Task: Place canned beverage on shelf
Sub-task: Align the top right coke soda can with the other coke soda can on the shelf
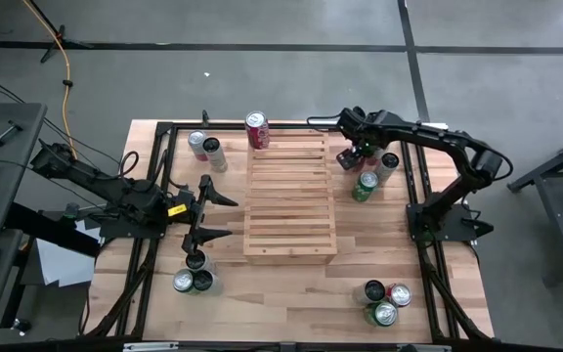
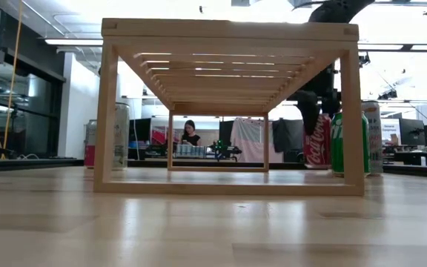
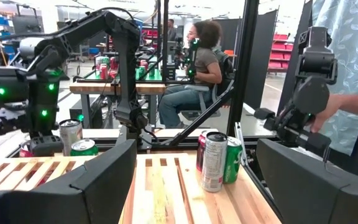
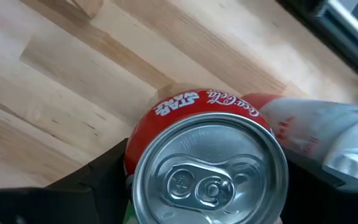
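The shelf (image 1: 289, 200), a light-wood slatted rack, stands mid-table and shows as a raised frame (image 2: 228, 33) in the low view. To the right of its far end stands a red cola can (image 4: 197, 106), with a green can (image 1: 364, 186) and a silver can (image 1: 389, 163) beside it. My right gripper (image 1: 357, 156) points down over the red can (image 2: 319, 141), its fingers on either side. My left gripper (image 1: 221, 215) waits open and level at the shelf's left side, holding nothing. My right gripper comes at the red can from above, pointing steeply down, one finger (image 4: 101, 171) against the can's side just below the top rim (image 4: 132, 158) and the other across from it. The can is upright. The low view shows its base about level with the tabletop.
Another red can (image 1: 256, 129) stands at the shelf's far left corner. Can groups stand at the far left (image 1: 205, 148), near left (image 1: 192, 282) and near right (image 1: 384, 298). Black frame rails (image 1: 413, 196) run along both sides. A person's hand (image 3: 334, 109) shows beyond the table.
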`<act>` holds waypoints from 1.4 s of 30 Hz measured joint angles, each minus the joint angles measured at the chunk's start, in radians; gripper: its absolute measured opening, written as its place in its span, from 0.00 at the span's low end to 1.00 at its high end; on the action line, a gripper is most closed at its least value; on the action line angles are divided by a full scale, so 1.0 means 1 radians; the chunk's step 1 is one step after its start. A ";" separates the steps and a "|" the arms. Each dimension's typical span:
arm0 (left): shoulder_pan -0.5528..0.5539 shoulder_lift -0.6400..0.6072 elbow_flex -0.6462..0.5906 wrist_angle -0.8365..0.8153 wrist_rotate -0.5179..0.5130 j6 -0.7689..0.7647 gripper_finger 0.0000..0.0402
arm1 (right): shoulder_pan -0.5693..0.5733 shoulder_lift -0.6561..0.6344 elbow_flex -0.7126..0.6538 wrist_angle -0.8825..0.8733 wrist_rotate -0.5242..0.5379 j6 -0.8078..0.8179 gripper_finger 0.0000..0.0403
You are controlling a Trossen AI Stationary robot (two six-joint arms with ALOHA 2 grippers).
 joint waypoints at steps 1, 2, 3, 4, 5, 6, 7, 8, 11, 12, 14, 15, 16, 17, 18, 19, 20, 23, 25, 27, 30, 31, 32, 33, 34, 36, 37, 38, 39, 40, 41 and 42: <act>0.000 0.000 0.000 0.000 0.000 0.000 0.81 | 0.000 -0.003 0.013 -0.015 0.000 0.000 0.72; 0.000 0.000 0.000 0.000 0.000 0.000 0.81 | 0.003 -0.005 0.028 -0.026 0.003 0.000 0.72; 0.000 0.000 0.000 0.000 0.000 0.000 0.81 | 0.006 -0.010 0.044 -0.029 0.007 0.000 0.72; 0.000 0.000 0.000 -0.001 0.000 0.000 0.81 | 0.009 -0.014 0.062 -0.032 0.010 0.001 0.72; 0.000 0.000 0.000 0.000 0.000 0.000 0.81 | 0.014 -0.019 0.080 -0.038 0.016 0.004 0.72; 0.000 0.000 0.000 0.000 0.000 0.000 0.81 | 0.020 -0.022 0.101 -0.049 0.028 0.006 0.72; 0.000 0.000 0.000 0.000 0.000 0.000 0.81 | 0.026 -0.026 0.118 -0.058 0.037 0.007 0.72; 0.000 0.000 0.000 0.000 0.000 -0.002 0.81 | 0.033 -0.030 0.137 -0.067 0.047 0.007 0.72; 0.000 0.000 0.000 -0.001 0.000 -0.009 0.81 | 0.049 -0.036 0.202 -0.098 0.080 0.008 0.72; 0.000 0.000 0.000 -0.003 0.000 -0.009 0.81 | 0.053 -0.037 0.229 -0.120 0.089 0.007 0.72; 0.000 0.000 0.000 -0.009 0.000 -0.010 0.81 | 0.062 -0.037 0.280 -0.158 0.111 0.008 0.72; 0.000 0.000 0.000 -0.011 0.000 -0.010 0.81 | 0.068 -0.037 0.309 -0.176 0.124 0.008 0.72; 0.000 0.000 0.000 -0.011 0.000 -0.010 0.81 | 0.073 -0.037 0.337 -0.190 0.136 0.010 0.72; 0.000 0.000 0.000 -0.011 0.000 -0.010 0.81 | 0.078 -0.037 0.366 -0.204 0.148 0.009 0.72; 0.000 0.000 0.000 -0.011 0.000 -0.010 0.81 | 0.084 -0.038 0.395 -0.215 0.158 0.009 0.72; 0.000 0.000 0.000 -0.011 0.000 -0.010 0.81 | 0.091 -0.038 0.423 -0.223 0.165 0.008 0.72; 0.000 0.000 0.000 -0.011 0.000 -0.010 0.81 | 0.098 -0.038 0.449 -0.228 0.167 0.008 0.72; 0.000 0.000 0.000 -0.011 -0.016 -0.010 0.81 | 0.126 -0.038 0.518 -0.226 0.168 0.010 0.72; 0.000 0.000 0.000 -0.011 -0.035 -0.010 0.81 | 0.148 -0.038 0.550 -0.225 0.167 0.011 0.72; 0.000 0.000 0.000 -0.011 -0.052 -0.009 0.81 | 0.175 -0.038 0.570 -0.220 0.168 0.011 0.72; 0.000 0.000 0.000 -0.011 -0.065 -0.009 0.81 | 0.217 -0.038 0.587 -0.213 0.167 0.009 0.72; 0.000 0.000 0.000 -0.011 -0.067 -0.009 0.81 | 0.231 -0.038 0.588 -0.206 0.167 0.009 0.72; 0.000 0.000 0.000 -0.011 -0.067 -0.009 0.81 | 0.243 -0.038 0.589 -0.197 0.166 0.009 0.72; 0.000 0.000 0.000 -0.011 -0.068 -0.008 0.81 | 0.254 -0.038 0.588 -0.187 0.163 0.009 0.72; 0.000 0.000 0.000 -0.011 -0.068 -0.008 0.81 | 0.265 -0.038 0.588 -0.177 0.163 0.009 0.72; 0.000 0.000 0.000 -0.011 -0.069 -0.008 0.81 | 0.286 -0.036 0.589 -0.162 0.160 0.008 0.72; 0.000 0.000 0.000 -0.011 -0.072 -0.008 0.81 | 0.297 -0.034 0.589 -0.154 0.156 0.009 0.72; 0.000 0.000 0.000 -0.011 -0.075 -0.008 0.81 | 0.304 -0.031 0.589 -0.145 0.150 0.008 0.72; 0.000 0.000 0.000 -0.011 -0.079 -0.008 0.81 | 0.312 -0.028 0.589 -0.134 0.138 0.008 0.72; 0.000 0.000 0.000 -0.011 -0.085 -0.008 0.81 | 0.321 -0.024 0.589 -0.121 0.128 0.009 0.72; 0.000 0.000 0.000 -0.011 -0.091 -0.008 0.81 | 0.328 -0.021 0.589 -0.103 0.116 0.009 0.72; 0.000 0.000 0.000 -0.011 -0.096 -0.008 0.81 | 0.335 -0.016 0.589 -0.084 0.103 0.008 0.72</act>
